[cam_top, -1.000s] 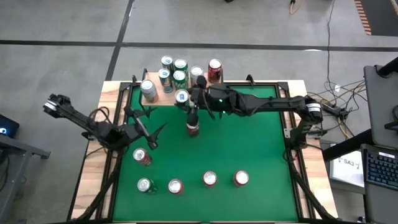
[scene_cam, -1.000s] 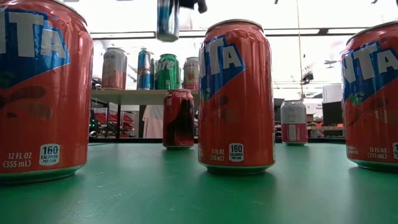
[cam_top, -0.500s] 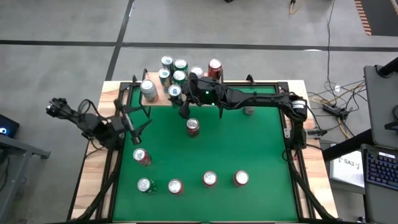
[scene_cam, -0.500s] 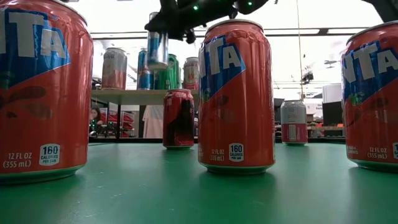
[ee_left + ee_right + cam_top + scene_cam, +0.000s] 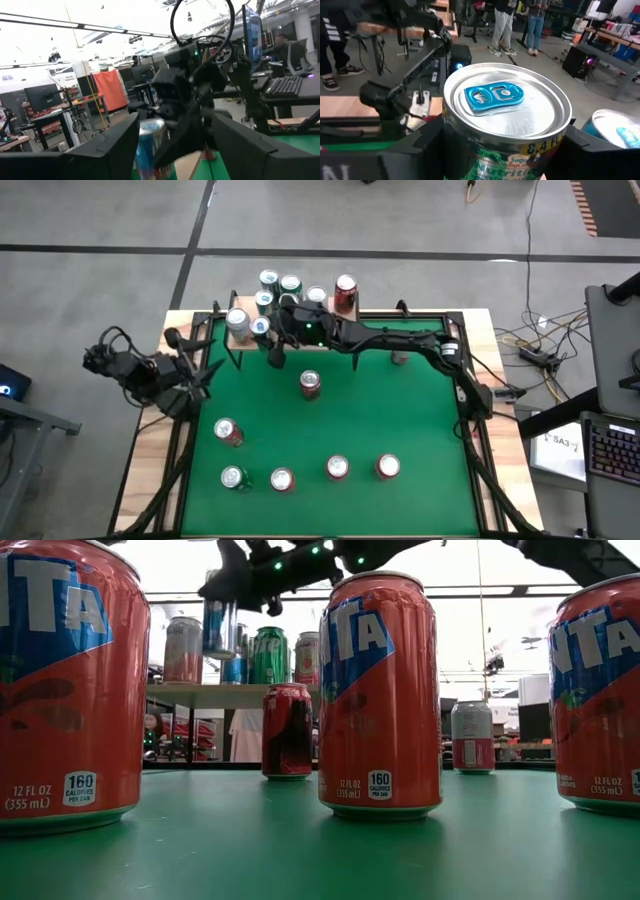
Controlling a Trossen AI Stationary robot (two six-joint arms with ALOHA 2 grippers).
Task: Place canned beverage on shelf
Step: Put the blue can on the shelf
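Green felt covers the surface (image 5: 400, 410); going left to right, your left end effector (image 5: 196, 373) waits off its left edge, its fingers open, though I cannot tell how far. Next comes the blue-and-silver aluminium beverage can (image 5: 261, 328), clamped upright in your right end effector (image 5: 270, 340) and carried in the air over the front left part of the small light-wood shelf on thin black legs (image 5: 244, 340).

Risk: the shelf already holds a tight cluster. A silver can (image 5: 237, 319) stands just beside the carried one, green cans (image 5: 290, 284) and a red can (image 5: 345, 288) further right. Lowering off-line would likely clip the silver neighbour and topple it; releasing before the base seats could tip the can off the front edge.

Containers: all can tops in view look sealed, tabs flat, including the carried can's blue tab (image 5: 494, 96). Contents unseen. Seven more cans stand on the felt.
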